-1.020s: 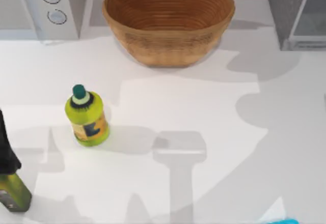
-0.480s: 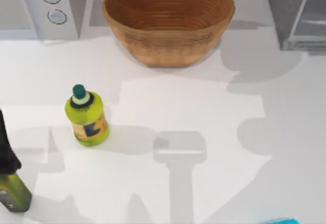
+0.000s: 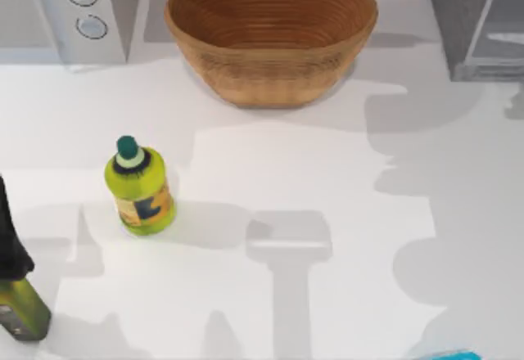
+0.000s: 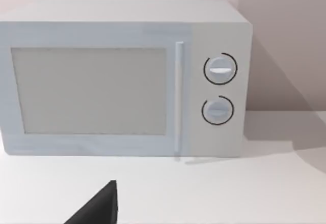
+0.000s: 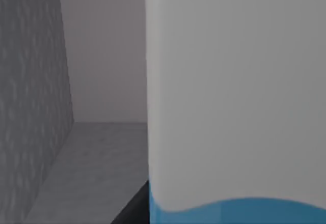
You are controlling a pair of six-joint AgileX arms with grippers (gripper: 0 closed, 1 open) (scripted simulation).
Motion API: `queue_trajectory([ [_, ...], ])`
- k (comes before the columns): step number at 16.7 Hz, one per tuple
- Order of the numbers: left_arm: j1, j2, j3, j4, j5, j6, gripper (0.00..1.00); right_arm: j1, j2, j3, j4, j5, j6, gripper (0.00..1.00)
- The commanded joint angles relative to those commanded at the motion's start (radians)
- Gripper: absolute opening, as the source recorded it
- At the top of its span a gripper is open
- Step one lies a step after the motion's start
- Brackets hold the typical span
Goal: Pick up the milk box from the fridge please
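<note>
While milk box [image 5: 234,96] looms close before right wrist, finger state cannot tell: keep lift straight, clear of fridge [image 3: 471,20] at 2 o'clock; left arm parked, 8 o'clock.

bottle [image 3: 140,188] label markings illegible, no readable text

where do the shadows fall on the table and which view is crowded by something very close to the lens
Top view: broad grey shadows cross the white table, one stretching right of the yellow-green bottle, others near the fridge. Right wrist view: the milk box looms close, white above blue.
</note>
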Motion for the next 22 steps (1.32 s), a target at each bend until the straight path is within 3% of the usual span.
queue_trajectory([
  [5,0.000,0.000,0.000,0.000,0.000,0.000,1.00,0.011,-0.020,-0.009,-0.021,0.005,0.000,0.00],
  [9,0.000,0.000,0.000,0.000,0.000,0.000,1.00,0.039,-0.189,-0.076,-0.126,0.032,-0.007,0.00],
  [22,0.000,0.000,0.000,0.000,0.000,0.000,1.00,0.219,-1.468,-0.571,-0.859,0.196,-0.012,0.00],
])
